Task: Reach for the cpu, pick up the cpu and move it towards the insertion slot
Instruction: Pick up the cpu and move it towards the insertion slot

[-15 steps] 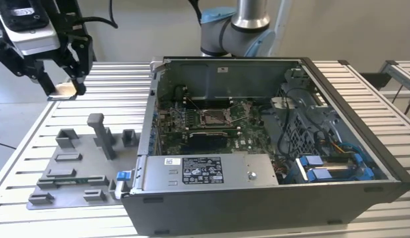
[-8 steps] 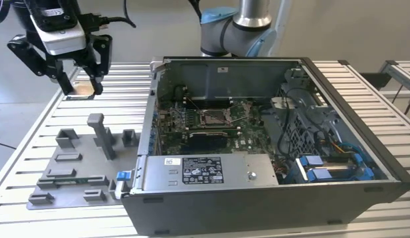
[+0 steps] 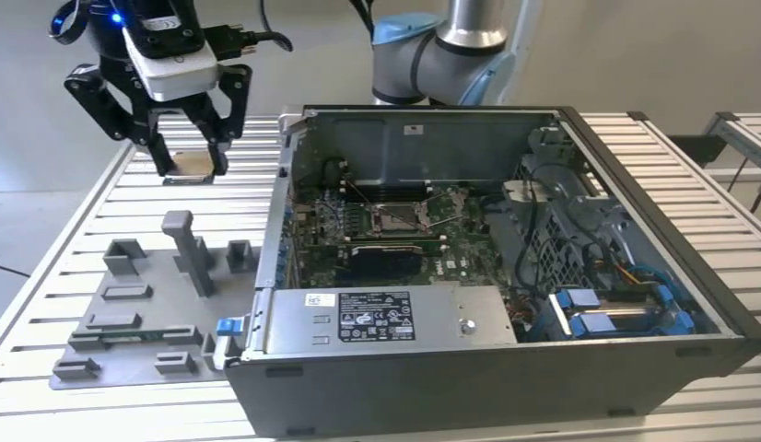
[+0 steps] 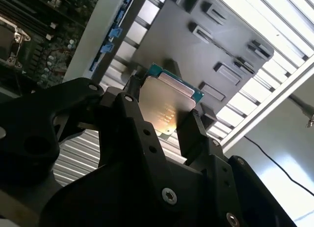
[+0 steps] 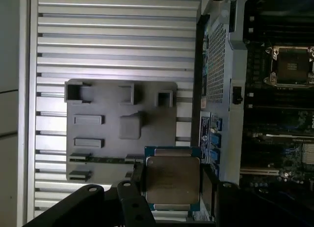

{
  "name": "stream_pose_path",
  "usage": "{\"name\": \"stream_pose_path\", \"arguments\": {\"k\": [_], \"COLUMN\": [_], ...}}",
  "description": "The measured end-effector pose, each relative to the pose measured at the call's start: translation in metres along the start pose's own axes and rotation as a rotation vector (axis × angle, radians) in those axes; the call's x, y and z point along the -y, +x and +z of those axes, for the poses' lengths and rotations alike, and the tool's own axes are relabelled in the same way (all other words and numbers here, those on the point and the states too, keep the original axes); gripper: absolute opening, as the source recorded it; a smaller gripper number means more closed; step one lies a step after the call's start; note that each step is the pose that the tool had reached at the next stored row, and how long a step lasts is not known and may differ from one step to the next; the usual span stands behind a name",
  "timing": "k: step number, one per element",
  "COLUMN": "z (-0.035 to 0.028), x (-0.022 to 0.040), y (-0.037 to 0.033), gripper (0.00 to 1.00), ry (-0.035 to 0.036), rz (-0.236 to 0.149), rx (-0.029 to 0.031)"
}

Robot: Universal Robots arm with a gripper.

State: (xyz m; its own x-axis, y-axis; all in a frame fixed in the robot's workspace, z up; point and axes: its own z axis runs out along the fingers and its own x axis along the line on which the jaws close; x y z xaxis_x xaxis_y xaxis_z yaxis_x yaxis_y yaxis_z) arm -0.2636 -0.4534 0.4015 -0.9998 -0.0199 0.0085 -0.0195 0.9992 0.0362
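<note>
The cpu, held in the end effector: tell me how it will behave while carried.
The cpu looks like a thin, rigid plate, so it probably won't flex. Its smooth metal lid may be slippery, and the end effector pinches only two opposite edges, so a jolt could shift it. Small and flat, it is likely light.

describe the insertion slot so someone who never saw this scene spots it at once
Find the open computer case on the slatted table; a green circuit board lies on its floor. Near the board's middle sits the insertion slot, a square socket. Its shiny silver frame and pale centre set it apart from the dark rectangular part beside it.
</note>
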Motion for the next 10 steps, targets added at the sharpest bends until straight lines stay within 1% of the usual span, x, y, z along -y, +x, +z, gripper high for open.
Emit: {"name": "stream_pose_path", "arguments": {"k": [6, 10], "z": [-0.0002, -0.0003], "x": [0.0005, 0.0007], "y": [-0.0244, -0.0385], "gripper": [0.00, 0.00], "ry": [-0.0001, -0.0001], "rz": [0.000, 0.000], "rx": [-0.0015, -0.0023]}}
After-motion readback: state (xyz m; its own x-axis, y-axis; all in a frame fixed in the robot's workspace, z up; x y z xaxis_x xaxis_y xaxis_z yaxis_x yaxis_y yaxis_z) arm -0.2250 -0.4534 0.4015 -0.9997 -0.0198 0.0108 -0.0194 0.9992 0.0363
